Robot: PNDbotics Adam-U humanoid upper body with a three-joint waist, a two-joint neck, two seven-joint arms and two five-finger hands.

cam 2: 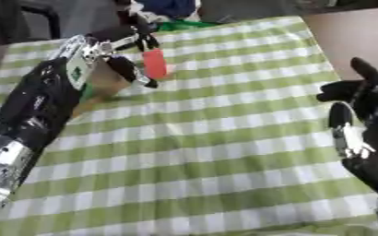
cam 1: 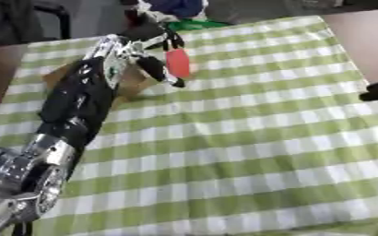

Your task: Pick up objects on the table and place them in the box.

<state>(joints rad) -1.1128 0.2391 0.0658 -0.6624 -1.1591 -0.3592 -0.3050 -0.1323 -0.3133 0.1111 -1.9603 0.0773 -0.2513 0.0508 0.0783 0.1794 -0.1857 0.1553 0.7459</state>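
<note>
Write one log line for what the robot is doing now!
left hand: holding red thing beside brown box | right hand: idle, open

No readable text, label, brand, number or sign anywhere. Nothing legible on the green-and-white checked tablecloth, on the red object or on the brown cardboard box. Nothing written on either black arm.

A red object is pinched in the curled fingers of the left hand near the top, left of centre, above a green-and-white checked tablecloth. A brown box is partly hidden behind the left arm. The right hand is held open at the right edge, fingers up.
</note>
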